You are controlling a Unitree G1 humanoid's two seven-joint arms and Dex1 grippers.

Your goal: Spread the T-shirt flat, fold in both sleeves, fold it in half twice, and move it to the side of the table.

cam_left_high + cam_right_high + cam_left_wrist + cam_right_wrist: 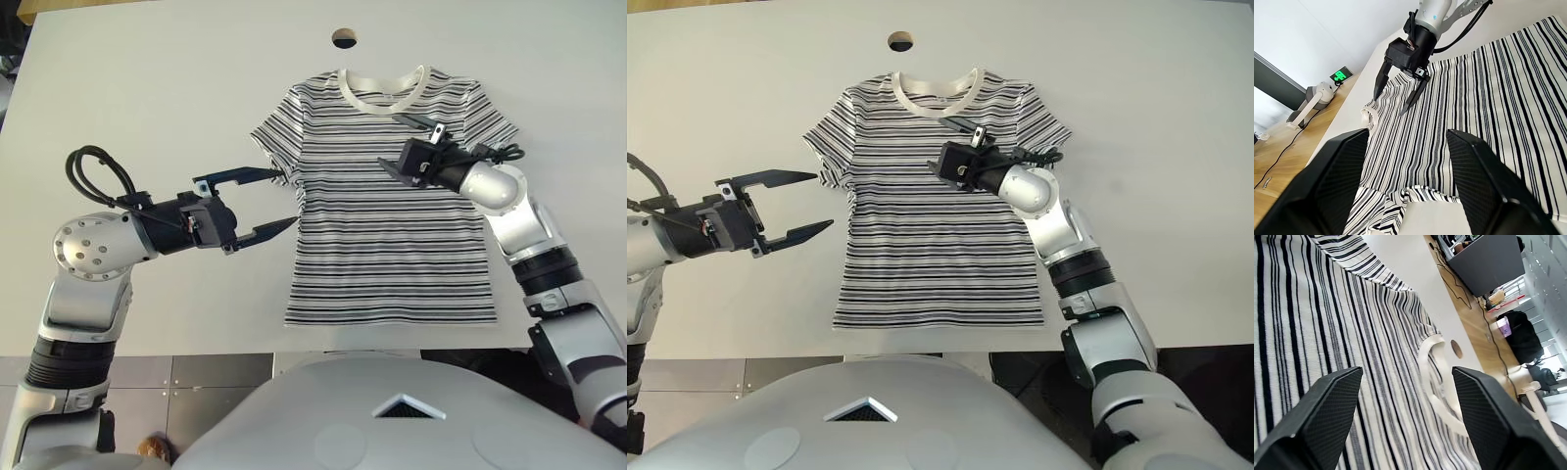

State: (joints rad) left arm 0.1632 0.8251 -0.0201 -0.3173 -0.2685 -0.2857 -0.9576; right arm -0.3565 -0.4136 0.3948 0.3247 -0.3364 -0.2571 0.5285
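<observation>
Now the fingers of my left gripper (285, 200) are spread and empty, just beside the left sleeve (271, 132) of the T-shirt (392, 245). My right gripper (409, 145), likewise spread, hovers above the chest. The shirt lies flat on the table (147, 88), so I judge sleeve-folding comes next: pinch that sleeve and carry it inward.

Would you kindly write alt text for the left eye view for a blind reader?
A striped T-shirt lies flat on a white table, collar away from the robot. The open left gripper is at its left edge; the open right gripper is over its chest.
</observation>
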